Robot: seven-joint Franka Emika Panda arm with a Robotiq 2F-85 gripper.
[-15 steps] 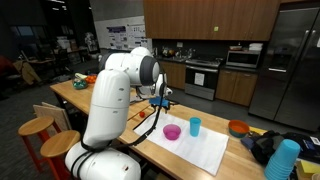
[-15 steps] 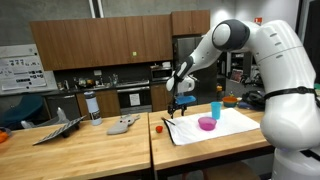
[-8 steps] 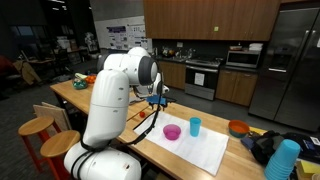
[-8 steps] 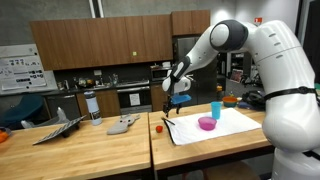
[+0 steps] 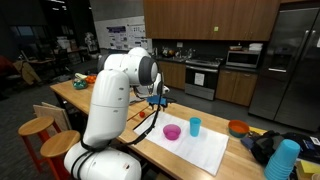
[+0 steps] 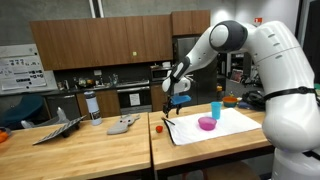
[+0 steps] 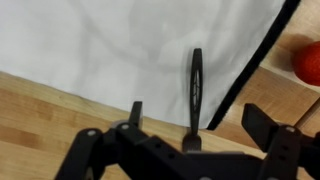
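My gripper (image 7: 198, 113) is open and hangs a little above the table, both fingers (image 7: 135, 110) clear of everything. Between them lies a thin black utensil (image 7: 195, 85) lengthwise on a white mat (image 7: 110, 45) with a black border, close to the mat's corner. A small red object (image 7: 309, 63) rests on the wood just off the mat. In both exterior views the gripper (image 5: 160, 100) (image 6: 172, 103) hovers over the mat's end (image 6: 215, 130), near the utensil (image 6: 168, 123) and the red object (image 6: 157, 126). A pink bowl (image 5: 172, 131) (image 6: 207, 123) and blue cup (image 5: 195, 126) (image 6: 216, 110) stand further along the mat.
An orange bowl (image 5: 238, 128) and a stack of blue cups (image 5: 283, 160) sit past the mat. On the adjoining table are a grey flat object (image 6: 123, 125), a bottle (image 6: 92, 107) and an open laptop-like item (image 6: 57, 130). Wooden stools (image 5: 35, 127) stand beside the table.
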